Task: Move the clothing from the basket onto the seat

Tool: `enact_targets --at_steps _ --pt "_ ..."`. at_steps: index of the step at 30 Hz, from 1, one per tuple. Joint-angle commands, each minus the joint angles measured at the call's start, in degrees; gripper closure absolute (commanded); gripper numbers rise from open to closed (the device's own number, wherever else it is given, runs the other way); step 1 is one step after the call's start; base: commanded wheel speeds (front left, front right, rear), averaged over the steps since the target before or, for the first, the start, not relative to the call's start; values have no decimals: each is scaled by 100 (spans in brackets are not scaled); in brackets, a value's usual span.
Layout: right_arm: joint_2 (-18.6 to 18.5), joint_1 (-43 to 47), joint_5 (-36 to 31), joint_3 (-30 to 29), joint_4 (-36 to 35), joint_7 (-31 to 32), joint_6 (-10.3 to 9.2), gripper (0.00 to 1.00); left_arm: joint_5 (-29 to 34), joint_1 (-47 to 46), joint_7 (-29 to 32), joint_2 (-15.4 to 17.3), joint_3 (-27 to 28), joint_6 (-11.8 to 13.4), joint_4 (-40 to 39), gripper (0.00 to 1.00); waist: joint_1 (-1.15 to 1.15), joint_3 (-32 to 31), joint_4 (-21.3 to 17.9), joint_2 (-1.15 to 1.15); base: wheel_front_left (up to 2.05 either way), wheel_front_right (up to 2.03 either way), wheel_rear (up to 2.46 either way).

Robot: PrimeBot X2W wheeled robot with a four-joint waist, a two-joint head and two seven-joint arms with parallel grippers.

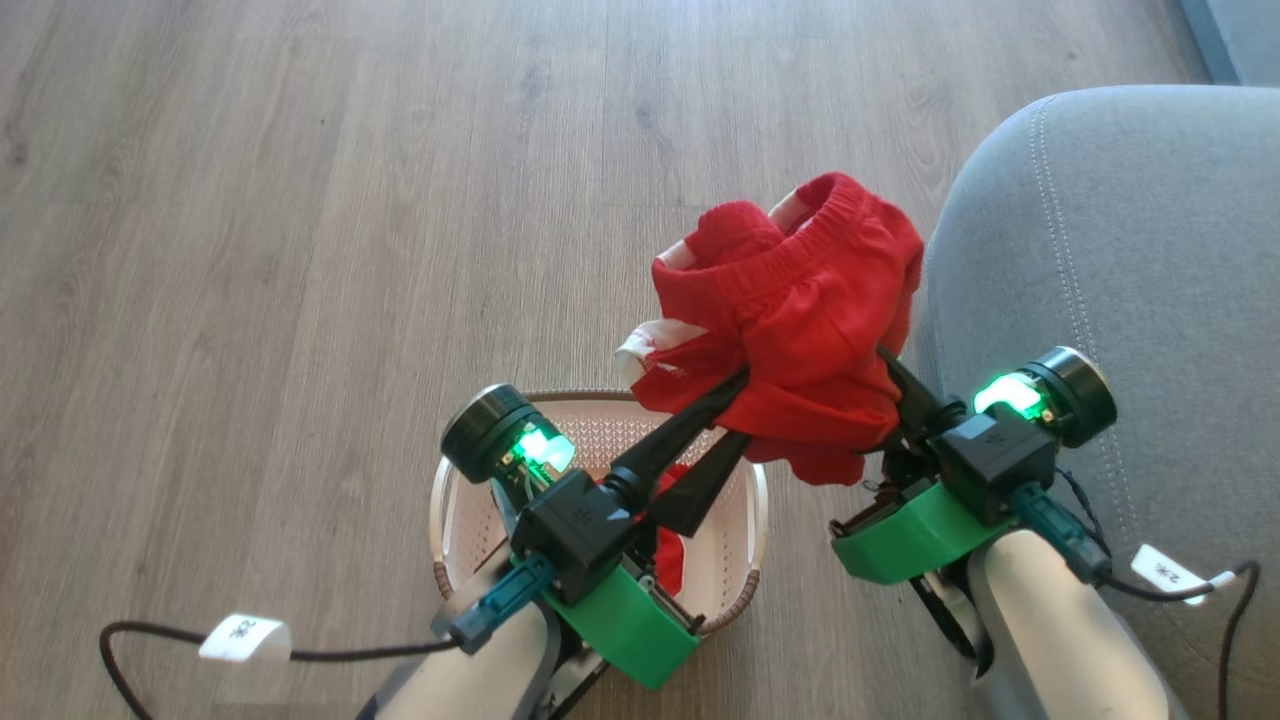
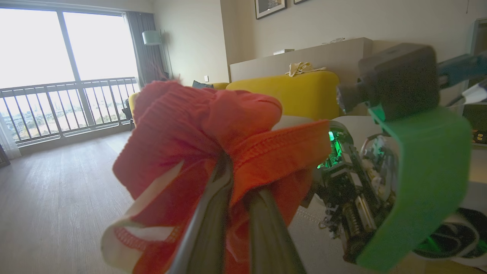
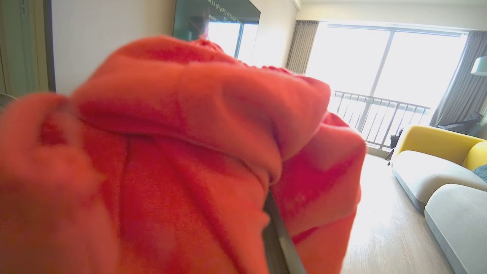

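Our left hand pinched the red shorts; whether our right hand gripped, we couldn't tell. The seat lay just right of it.

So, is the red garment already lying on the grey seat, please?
No, the garment hangs lifted between the left gripper and right gripper, beside the seat.

Bright red clothing with white trim and a ribbed waistband, cream-white perforated basket with brown woven-look rim, grey seat with pale dotted stitching to the right of the basket, grey-brown wood-grain floor, black-fingered left gripper with green housing, yellow sofa
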Motion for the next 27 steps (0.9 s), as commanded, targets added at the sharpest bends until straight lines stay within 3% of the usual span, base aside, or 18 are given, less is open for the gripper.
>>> enact_targets --at_steps 1,2,3,5,6,7,9,18,27 --pt "113 -53 75 41 -228 -13 -1 100 -46 -174 -28 -35 229 -1 -184 100 0 11 2 0 0 0 0" --pt "116 -57 87 33 -234 -13 -1 100 -66 -175 -28 -35 240 14 -197 100 0 17 2 0 0 0 0" --pt "118 -63 89 30 -239 -13 -1 100 -75 -179 -28 -35 248 25 -206 89 0 26 2 0 0 0 0" --pt "127 -68 125 9 -255 -13 -1 100 -66 -192 -28 -35 265 50 -212 57 0 39 0 0 0 0 0" --pt "127 -68 125 9 -255 -13 -1 100 -66 -192 -28 -35 265 50 -212 57 0 39 0 0 0 0 0" --pt "134 -68 153 -4 -264 -13 -1 100 -60 -197 -28 -35 271 64 -212 45 0 44 -2 0 0 0 0" --pt "146 -67 194 -23 -275 -13 -1 100 -57 -181 -28 -35 268 80 -147 0 0 46 -9 0 0 0 0" --pt "193 -33 420 -406 -296 -13 -1 100 93 -102 -28 -35 323 71 137 0 0 -33 -45 0 0 0 0" --pt "0 -22 299 -1012 -377 -13 -1 100 220 113 -28 -35 332 6 424 0 0 -169 -85 0 0 0 0"
